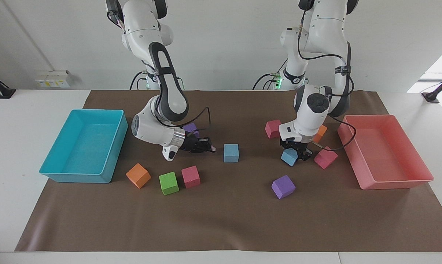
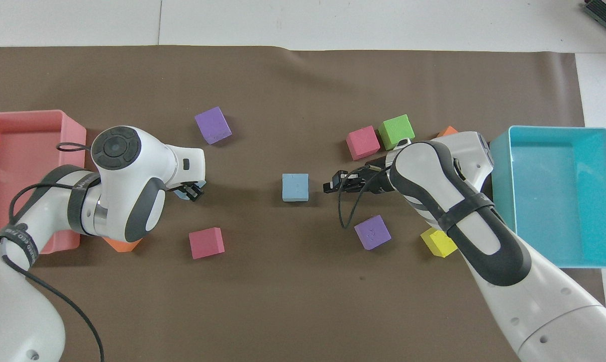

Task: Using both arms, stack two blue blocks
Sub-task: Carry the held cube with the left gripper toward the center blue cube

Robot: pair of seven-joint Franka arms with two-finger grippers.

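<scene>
**Two-arm block stacking: one blue block gripped, one free on the mat**

All positions are given relative to the free blue block (image 1: 231,153), a small light sky-blue matte foam cube resting flat near the middle of the brown paper mat (image 1: 221,220).

Nearer to the robots than this block lie a purple foam cube (image 2: 372,232) and a yellow foam cube (image 2: 438,242) toward the right arm's end. A pink foam cube (image 2: 206,243) and an orange foam cube (image 2: 124,245) lie toward the left arm's end.

Level with it, the right gripper (image 1: 210,149) hangs just beside it, fingertips together and holding nothing.

Toward the left arm's end, the left gripper (image 1: 297,154) points down, its fingers clamped on the held blue block (image 1: 288,157), a second sky-blue foam cube, tilted. Whether this cube is clear of the mat cannot be told. Another pink cube (image 1: 325,157) sits near it.

Farther from the robots lie a second purple cube (image 1: 283,186) toward the left arm's end, and a pink cube (image 1: 190,176), a green cube (image 1: 168,183) and an orange cube (image 1: 138,175) toward the right arm's end.

A cyan plastic tray (image 1: 78,178) and a pink plastic tray (image 1: 393,182) stand at the mat's two ends.
</scene>
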